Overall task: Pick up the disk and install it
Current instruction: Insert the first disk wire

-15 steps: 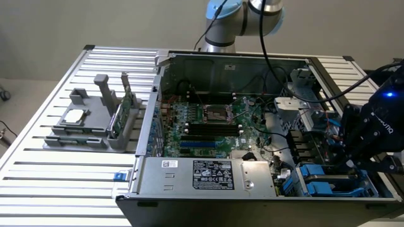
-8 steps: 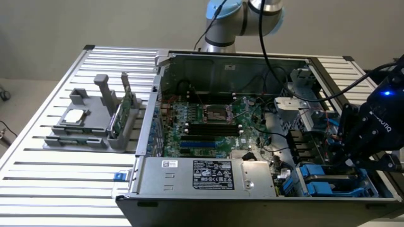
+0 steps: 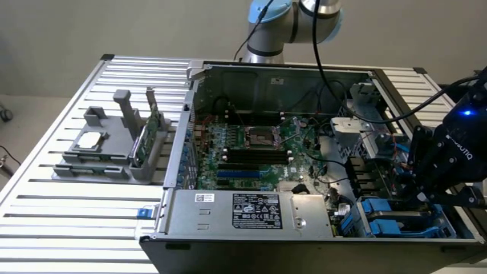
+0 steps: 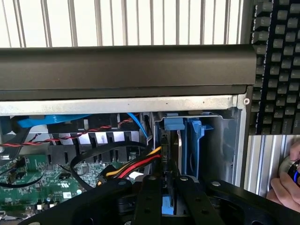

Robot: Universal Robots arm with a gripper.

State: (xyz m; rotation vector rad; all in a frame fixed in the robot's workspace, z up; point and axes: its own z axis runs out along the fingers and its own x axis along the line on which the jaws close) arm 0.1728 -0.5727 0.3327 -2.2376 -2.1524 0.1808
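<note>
Here we find the gripper (image 4: 169,197) closed on the disk (image 4: 171,140), which stands edge-on, long axis running straight ahead into the bay (image 4: 220,140).

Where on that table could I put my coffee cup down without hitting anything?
The slatted table is bare in front of the grey holder, beside the open computer case, and behind the holder too. Inside the case it is crowded with cables, and the gripper hangs over the blue drive bays.

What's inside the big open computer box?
Inside the computer case: a green motherboard, cables, and blue drive carriers by the gripper. The disk there is mostly hidden.
</note>
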